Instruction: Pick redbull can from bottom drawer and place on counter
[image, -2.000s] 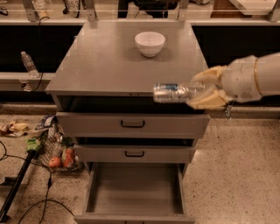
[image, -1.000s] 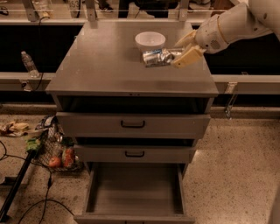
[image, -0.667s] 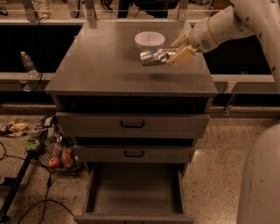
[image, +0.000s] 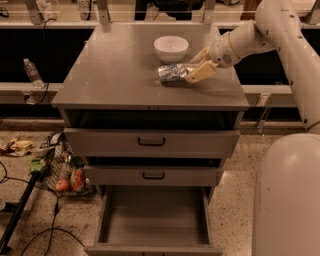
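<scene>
The redbull can lies on its side, silver with bluish patches, on the right middle of the grey counter, just in front of the white bowl. My gripper comes in from the right on the white arm and is opening at the can's right end, one yellowish finger in front of it and one behind. The can rests on the counter. The bottom drawer is pulled open below and its grey floor is bare.
Two shut drawer fronts with black handles sit above the open drawer. A water bottle stands on the pale ledge at left. A wire basket with food and cables lie on the floor at left. My white base fills the lower right.
The gripper has carried the can up from the cabinet's front edge onto the counter, then leftward and lower, close beside the bowl.
</scene>
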